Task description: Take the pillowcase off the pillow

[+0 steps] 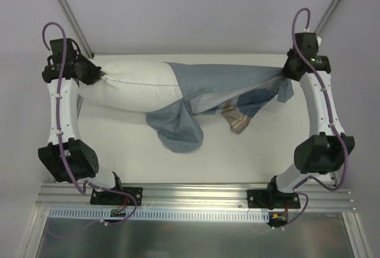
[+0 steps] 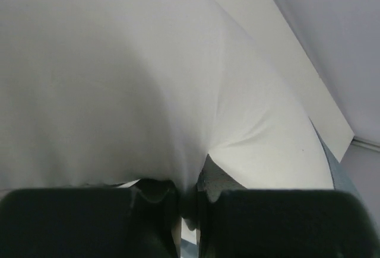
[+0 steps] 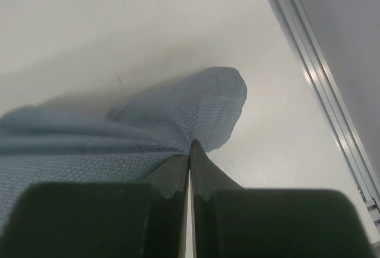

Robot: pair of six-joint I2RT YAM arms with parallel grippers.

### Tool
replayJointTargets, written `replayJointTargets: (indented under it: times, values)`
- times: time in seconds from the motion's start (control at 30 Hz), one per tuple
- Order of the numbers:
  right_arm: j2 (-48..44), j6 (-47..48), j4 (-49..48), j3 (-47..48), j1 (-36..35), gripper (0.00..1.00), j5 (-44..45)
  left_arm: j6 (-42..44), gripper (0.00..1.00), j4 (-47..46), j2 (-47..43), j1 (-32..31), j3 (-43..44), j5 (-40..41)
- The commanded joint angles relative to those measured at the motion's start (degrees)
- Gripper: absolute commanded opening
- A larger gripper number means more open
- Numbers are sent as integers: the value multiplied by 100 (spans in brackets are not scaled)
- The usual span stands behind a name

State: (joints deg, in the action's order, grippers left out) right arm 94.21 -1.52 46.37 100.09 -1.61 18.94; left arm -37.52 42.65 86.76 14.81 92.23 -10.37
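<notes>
Where the white table lies nearest the arm bases, it is bare; a loose fold of the grey-blue pillowcase hangs over its middle. Farther back, the pillowcase is drawn out rightward, and its corner is pinched by the right gripper, whose fingers are pressed together on the cloth. At the far left, the bare end of the white pillow is clamped between the fingers of the left gripper; the pillow's right part is covered by the pillowcase.

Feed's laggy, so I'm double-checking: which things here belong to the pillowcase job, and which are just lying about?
Job: pillow, pinched by left gripper; pillowcase, pinched by right gripper.
Lying about: table.
</notes>
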Motion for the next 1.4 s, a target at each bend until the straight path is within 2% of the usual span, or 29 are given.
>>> replayJointTargets:
  times: [0.0,0.1,0.17,0.3,0.4,0.6,0.7,0.83,0.97,1.03,1.2,1.27,1.33,1.37]
  values:
    - [-1193,-278,-111,-15,940,1,-65,193,0,-460,-704,723,270,28]
    - [-1974,-612,-137,-498,2100,1,-758,-97,0,-433,-933,1591,173,-568]
    - [-2257,-683,-251,-885,2680,1,-1120,-194,0,-433,-1073,1814,85,-711]
    - [-2697,-954,-514,-1334,2710,1,-1602,-300,0,-477,-1179,1780,-29,-1159]
    - [-2794,-956,-550,-1484,2473,1,-1806,-186,0,-495,-1284,1543,-38,-1230]
    - [-2856,-692,-612,-1844,1480,1,-1674,-28,0,-495,-1442,1139,-108,-1380]
    - [-2803,-481,-323,-1695,849,1,-1482,138,0,-495,-1635,683,-30,-1336]
    - [-3531,-314,-260,-1642,364,1,-1419,324,0,-504,-2329,295,-55,-1695]
    - [-4436,-244,-67,-1239,345,1,-1376,675,0,-495,-3190,259,-3,-2012]
    - [-4736,-209,117,-765,345,1,-1218,790,0,-285,-3376,259,409,-2153]
    - [-4702,-25,241,-122,345,1,-744,597,0,-179,-3080,259,911,-1830]
    - [-4264,64,153,-34,354,1,-568,509,0,-196,-2745,259,937,-1241]
    - [-3720,282,100,124,354,1,-321,421,0,-196,-1938,259,1078,-820]
    - [-2978,336,135,455,363,1,-268,377,0,-153,-1604,259,1122,-669]
